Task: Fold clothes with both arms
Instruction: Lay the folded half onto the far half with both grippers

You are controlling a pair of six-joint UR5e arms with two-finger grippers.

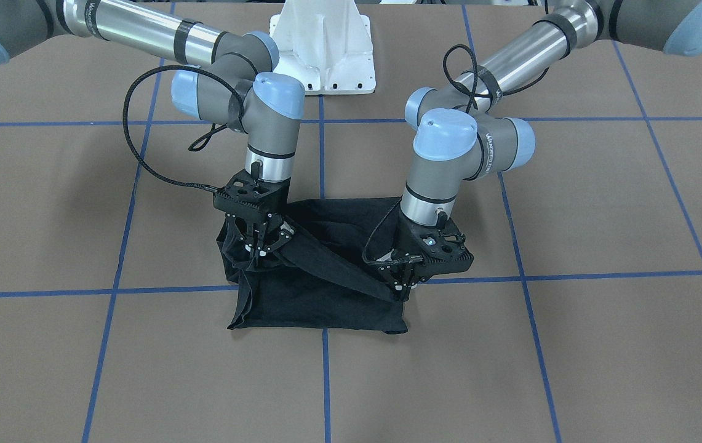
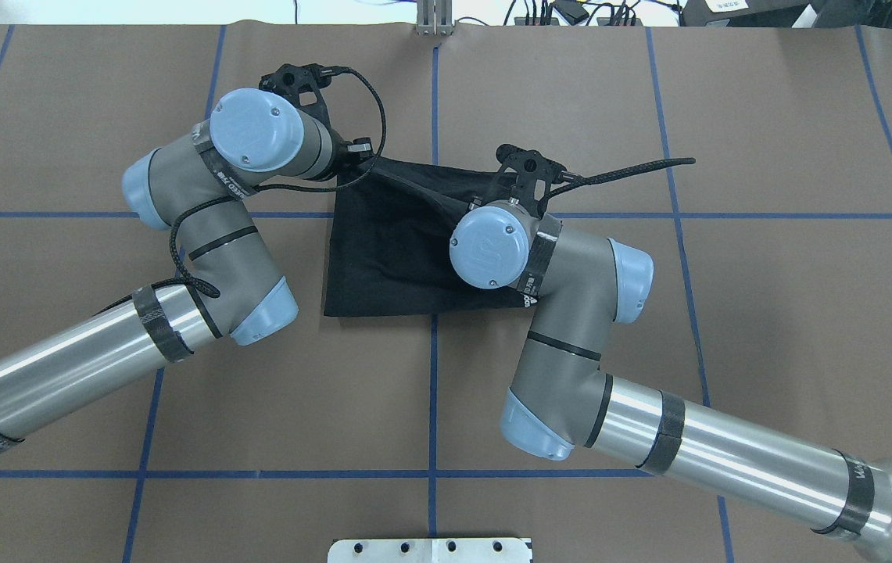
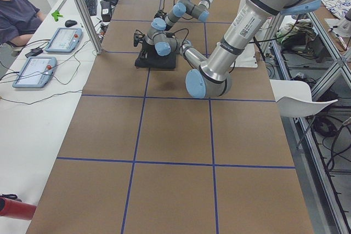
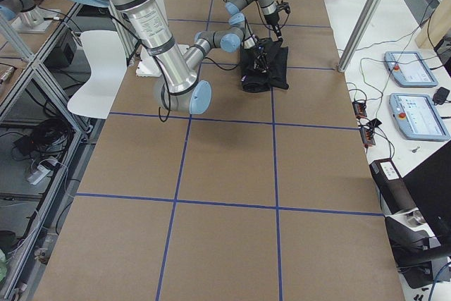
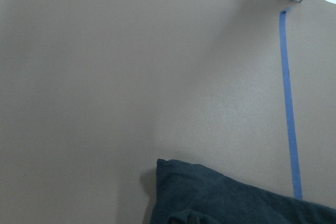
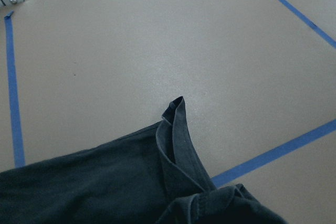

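The black T-shirt [image 1: 320,301] lies folded into a small rectangle at the table's middle; its print is hidden. It also shows in the overhead view [image 2: 383,250]. My left gripper [image 1: 403,284] is shut on the shirt's edge near its far corner, low over the table. My right gripper [image 1: 260,249] is shut on the shirt's edge at the other side. A taut fold of cloth runs between them. The left wrist view shows only a shirt corner [image 5: 210,192]. The right wrist view shows a raised hem [image 6: 176,135]. No fingers show in either wrist view.
The white pedestal base [image 1: 326,49] stands behind the shirt. Blue tape lines [image 1: 326,369] grid the brown table. A metal bracket [image 2: 434,19] sits at the far edge. A seated person [image 3: 16,15] and teach pendants [image 3: 35,69] are beside the table.
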